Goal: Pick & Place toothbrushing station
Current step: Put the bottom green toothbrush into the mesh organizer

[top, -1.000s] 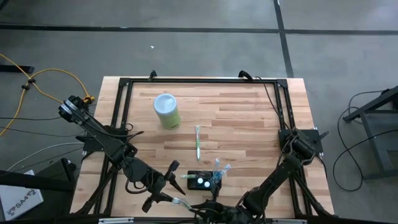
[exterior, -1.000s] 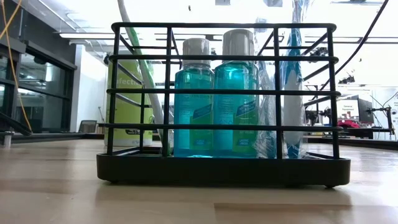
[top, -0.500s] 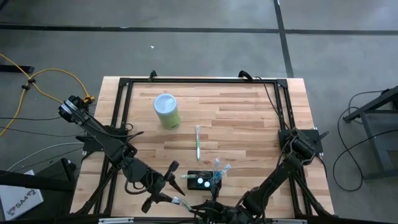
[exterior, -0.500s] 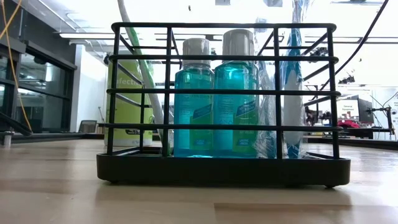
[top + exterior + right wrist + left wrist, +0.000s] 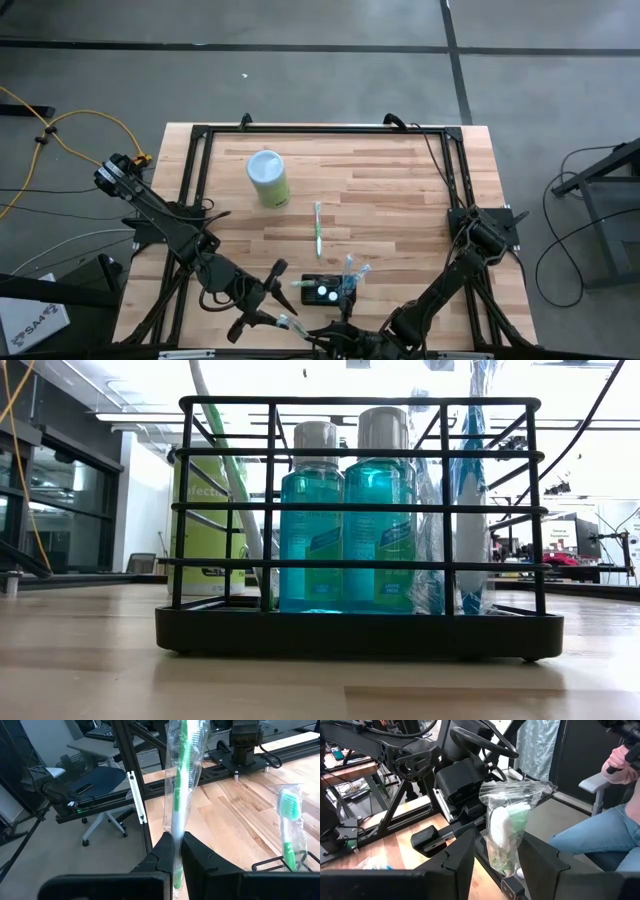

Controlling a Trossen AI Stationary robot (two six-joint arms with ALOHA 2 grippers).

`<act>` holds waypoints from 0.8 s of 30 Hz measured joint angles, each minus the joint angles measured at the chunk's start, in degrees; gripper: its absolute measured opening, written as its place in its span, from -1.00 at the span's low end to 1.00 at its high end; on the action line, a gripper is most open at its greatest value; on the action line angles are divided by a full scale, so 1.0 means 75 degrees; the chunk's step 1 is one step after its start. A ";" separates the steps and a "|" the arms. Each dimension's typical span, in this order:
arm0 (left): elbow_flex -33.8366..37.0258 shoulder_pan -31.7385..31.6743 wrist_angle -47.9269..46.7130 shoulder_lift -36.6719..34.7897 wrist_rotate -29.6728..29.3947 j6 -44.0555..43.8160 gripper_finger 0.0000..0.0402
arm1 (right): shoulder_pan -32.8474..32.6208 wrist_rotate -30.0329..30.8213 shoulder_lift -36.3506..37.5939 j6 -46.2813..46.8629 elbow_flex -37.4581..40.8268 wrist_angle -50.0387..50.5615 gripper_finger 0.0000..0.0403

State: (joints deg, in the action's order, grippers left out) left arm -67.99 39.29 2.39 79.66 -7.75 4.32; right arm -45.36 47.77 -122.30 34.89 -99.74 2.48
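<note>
Wooden table point(image 5: 390, 190), seen from above, with a black frame point(image 5: 320, 131) along its edges and both arms reaching in at the near edge. A pale green cylinder point(image 5: 268, 178) with a whitish top stands toward the far left of the table; a wrapped green toothbrush point(image 5: 318, 228) lies loose near the middle.

The toothbrushing station point(image 5: 326, 291), a small black wire-sided holder, stands at the near edge of the table, between the two grippers. In the low view the station point(image 5: 355, 630) fills the foreground and carries two blue-green bottles point(image 5: 345, 525) and a wrapped brush point(image 5: 470, 510) standing upright at its right end.

The left gripper point(image 5: 270, 300) sits just left of the station, apart from it. In its wrist view its fingers point(image 5: 462, 857) stand apart on either side of a clear bag holding a green and white item point(image 5: 507, 832); whether the pads press on the bag cannot be told.

The right gripper point(image 5: 345, 330) lies at the near edge just below the station. In the right wrist view its fingers point(image 5: 167, 851) are closed on a plastic-wrapped green toothbrush point(image 5: 181, 780), held upright. A second wrapped toothbrush point(image 5: 289, 820) stands farther off.

A seated person's leg point(image 5: 590, 837) and hand point(image 5: 622, 762) show beyond the table.
</note>
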 joint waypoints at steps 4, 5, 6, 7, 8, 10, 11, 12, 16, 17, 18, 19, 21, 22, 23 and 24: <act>0.0000 0.0003 -0.0002 0.0000 0.0000 0.0000 -0.40 | 0.0000 0.0003 0.0000 0.0000 0.0000 -0.0001 -0.95; 0.0000 0.0003 0.0000 0.0000 0.0000 0.0000 -0.43 | 0.0000 0.0003 0.0000 0.0000 0.0000 -0.0003 -0.94; 0.0000 0.0003 0.0000 0.0000 0.0000 0.0001 -0.46 | 0.0000 0.0003 0.0000 0.0000 0.0000 -0.0003 -0.94; 0.0000 0.0003 -0.0001 0.0000 0.0000 0.0001 -0.49 | 0.0000 0.0003 0.0000 0.0000 0.0000 -0.0003 -0.95; 0.0000 0.0003 -0.0003 0.0000 0.0000 0.0003 -0.52 | 0.0000 0.0003 0.0000 -0.0003 0.0000 -0.0003 -0.95; 0.0000 0.0003 -0.0003 0.0000 0.0000 0.0000 -0.56 | 0.0000 0.0003 0.0000 -0.0006 0.0000 -0.0006 -0.95; 0.0000 0.0003 -0.0001 0.0000 0.0000 0.0001 -0.58 | 0.0000 0.0005 0.0000 -0.0009 0.0000 -0.0006 -0.95; 0.0000 0.0003 -0.0003 0.0000 0.0000 0.0001 -0.60 | 0.0000 0.0003 0.0000 -0.0009 0.0000 -0.0010 -0.95; 0.0000 0.0003 -0.0003 0.0000 0.0000 0.0000 -0.68 | 0.0000 0.0005 0.0000 -0.0014 0.0000 -0.0014 -0.95; 0.0000 0.0003 -0.0003 0.0000 0.0000 0.0001 -0.71 | 0.0000 0.0006 0.0000 -0.0014 0.0000 -0.0015 -0.95; 0.0000 0.0003 -0.0003 0.0000 0.0000 -0.0001 -0.75 | 0.0000 0.0006 0.0000 -0.0014 0.0000 -0.0015 -0.95; 0.0000 0.0003 -0.0003 0.0001 0.0000 -0.0015 -0.80 | 0.0000 0.0006 0.0000 -0.0021 0.0000 -0.0016 -0.95; 0.0000 0.0003 -0.0003 0.0003 -0.0003 -0.0104 -0.89 | 0.0000 0.0007 0.0000 -0.0023 0.0000 -0.0023 -0.95; 0.0000 0.0002 -0.0003 0.0003 -0.0003 -0.0150 -0.93 | 0.0000 0.0015 0.0000 -0.0023 0.0000 -0.0023 -0.95; 0.0000 0.0000 -0.0003 0.0003 -0.0006 -0.0154 -0.95 | 0.0000 0.0025 0.0000 -0.0023 0.0000 -0.0023 -0.95; 0.0000 0.0000 -0.0003 0.0003 -0.0006 -0.0156 -0.95 | 0.0000 0.0027 0.0000 -0.0023 0.0000 -0.0023 -0.95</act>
State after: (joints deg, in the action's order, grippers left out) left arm -67.99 39.29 2.37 79.68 -7.79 3.15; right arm -45.36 47.97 -122.30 34.72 -99.74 2.31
